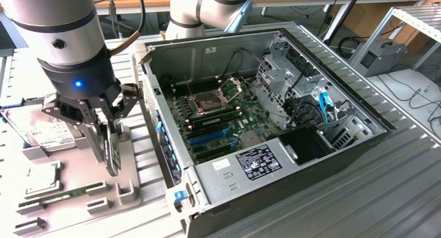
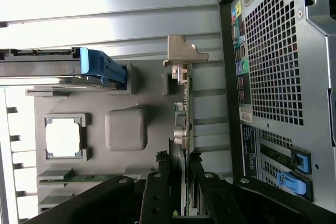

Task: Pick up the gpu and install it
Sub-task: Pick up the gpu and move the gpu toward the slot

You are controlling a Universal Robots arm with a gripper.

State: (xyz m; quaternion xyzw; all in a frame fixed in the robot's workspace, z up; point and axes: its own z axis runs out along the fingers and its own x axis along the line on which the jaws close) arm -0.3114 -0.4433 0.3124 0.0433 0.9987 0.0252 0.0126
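With your jaws pinching the gpu (image 2: 184, 129) near one end, it may pivot in the grip and snag its bracket (image 2: 181, 51) on the holder (image 2: 149, 103).

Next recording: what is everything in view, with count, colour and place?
gpu: one, black, upright above the tray.
tray: one, grey, exterior view's left.
hard drive: one, silver, on the tray.
processor: one, silvery, in the tray.
memory stick: one, green, on the tray.
computer case: one, black, open, centre.
motherboard: one, green, inside the case.
table: one, grey ribbed, underneath.
arm: two, grey, one above the tray, one behind the case.
tool: one, black, closed on the gpu.
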